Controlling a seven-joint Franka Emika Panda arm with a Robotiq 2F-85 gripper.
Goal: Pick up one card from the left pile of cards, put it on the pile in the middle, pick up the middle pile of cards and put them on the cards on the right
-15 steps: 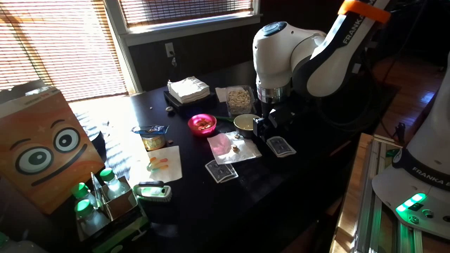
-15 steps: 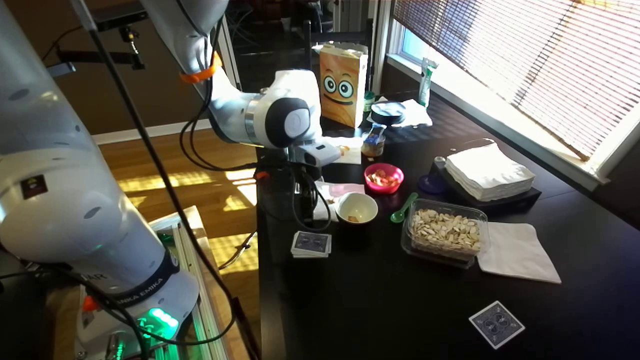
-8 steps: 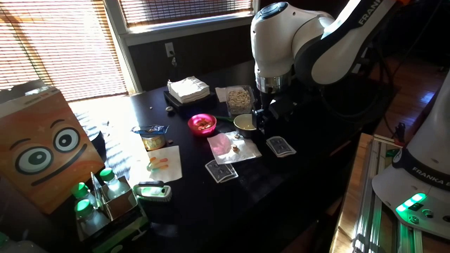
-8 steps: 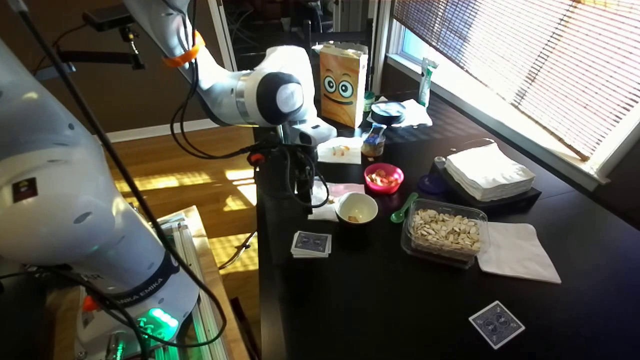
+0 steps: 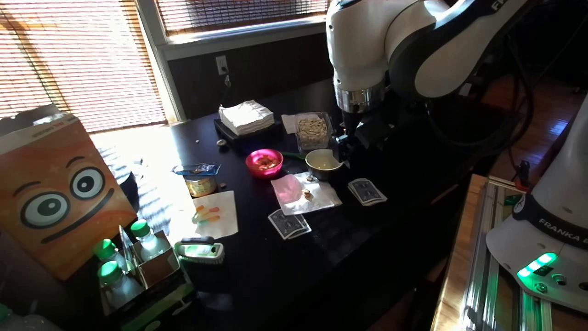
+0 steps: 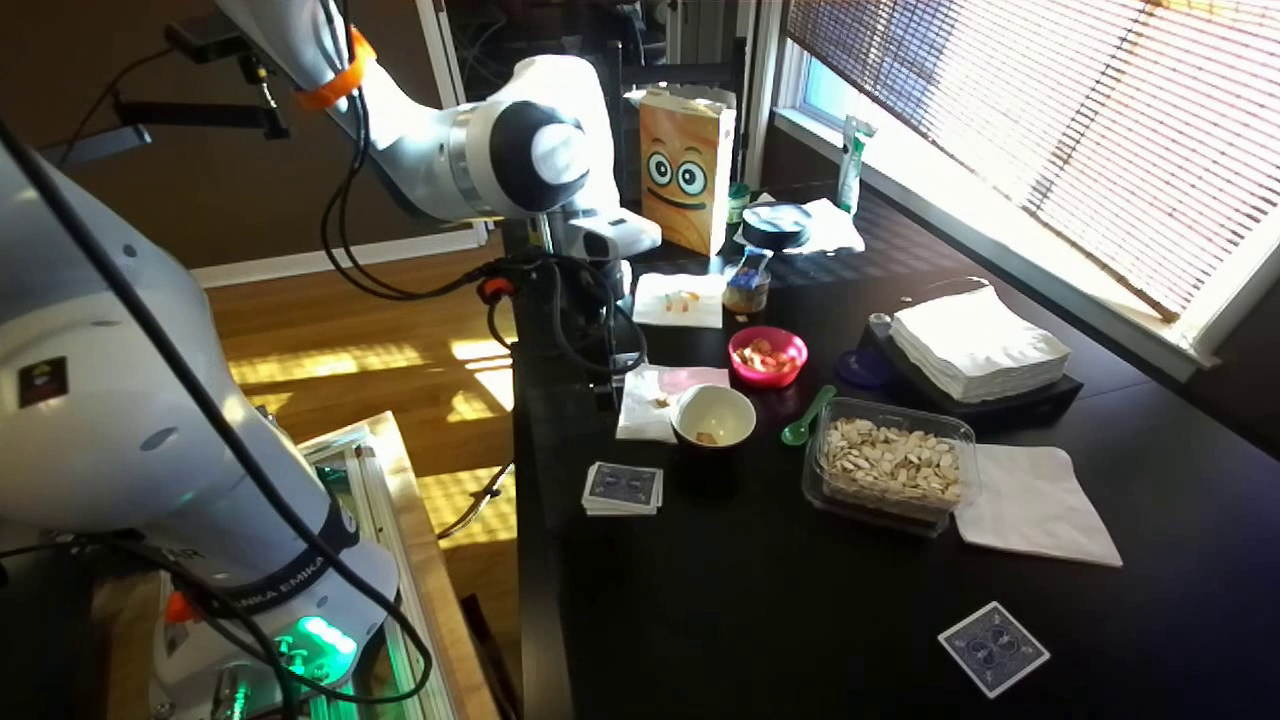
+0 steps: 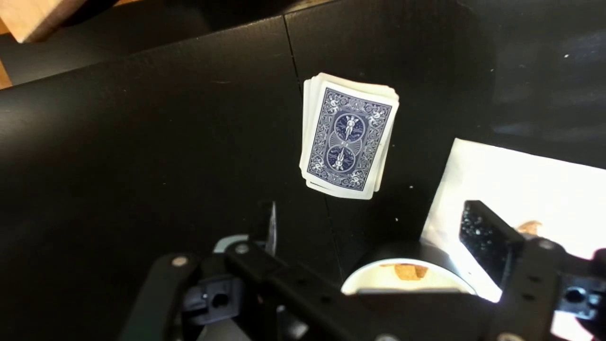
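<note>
Hanging above the table [image 6: 760,590], the gripper [image 7: 371,215] has its two fingers [image 7: 484,241] spread wide, dark table showing in the gap. Just ahead of the fingertips in the wrist view lies the near pile [image 7: 349,137], blue backs up, its edges a little uneven, apart from both fingers. Beside the gripper and lower sits the bowl [image 6: 722,408], pale inside with a brown piece at the bottom; in the wrist view the gripper hides part of it. The paper [image 7: 502,175] shows behind the finger on the right of that view; in an exterior view it bears a pink patch and brown bits.

Across the paper from the gripper, in an exterior view, is the far pile [image 5: 286,224], also backs up and slightly fanned; whether it touches the paper, I cannot tell. Well apart from the gripper, farther off than the tub [image 6: 870,515] of pale flat bits, an exterior view shows a card [image 6: 993,650], blue back up.

Past the bowl, seen from the gripper, are the pink bowl [image 5: 262,174] with red pieces in it and the spoon [image 6: 797,432], green, between the bowl and the tub. The box [image 5: 66,184], orange with a printed face, stands far off from the gripper.
</note>
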